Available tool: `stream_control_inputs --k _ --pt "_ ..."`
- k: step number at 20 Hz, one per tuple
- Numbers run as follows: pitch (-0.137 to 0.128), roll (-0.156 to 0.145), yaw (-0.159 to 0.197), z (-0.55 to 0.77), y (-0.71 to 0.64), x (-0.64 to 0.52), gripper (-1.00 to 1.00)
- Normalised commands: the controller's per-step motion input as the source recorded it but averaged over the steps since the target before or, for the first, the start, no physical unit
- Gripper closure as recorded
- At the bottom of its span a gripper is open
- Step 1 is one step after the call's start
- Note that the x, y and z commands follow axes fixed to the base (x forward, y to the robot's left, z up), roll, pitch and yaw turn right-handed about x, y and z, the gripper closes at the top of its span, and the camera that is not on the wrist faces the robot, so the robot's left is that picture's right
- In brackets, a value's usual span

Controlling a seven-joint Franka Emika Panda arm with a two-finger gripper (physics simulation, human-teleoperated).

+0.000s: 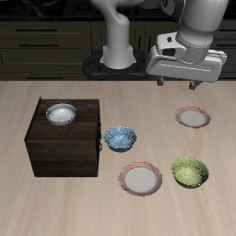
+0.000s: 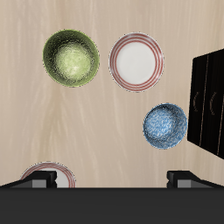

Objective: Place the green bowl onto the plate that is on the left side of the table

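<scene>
Claw (image 1: 191, 85) above two plates (three bowls)

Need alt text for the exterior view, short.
The robot's open hand hangs empty above the table's back, over a red-rimmed plate. The green bowl sits near the front edge beside a second plate, with a blue bowl and dark cabinet nearby.

The arm rises from its base at the back, bends forward, and carries the tool (image 1: 193, 85) high above the counter, pointing straight down. Its two fingers (image 2: 39, 179) stand wide apart with nothing between them, touching nothing.
</scene>
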Motion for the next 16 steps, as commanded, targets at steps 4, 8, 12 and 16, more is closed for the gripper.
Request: stream_control_inputs --k 4,8,12,16 --pt "0.009 -0.006 -0.012 0.02 0.12 0.18 -1.00" --pt "-0.004 0.021 -0.003 0.06 0.07 0.04 -1.00" --pt "-0.007 0.000 -0.017 0.08 0.07 0.14 -1.00" --pt "-0.020 0.000 0.018 0.04 0.09 0.15 -1.00"
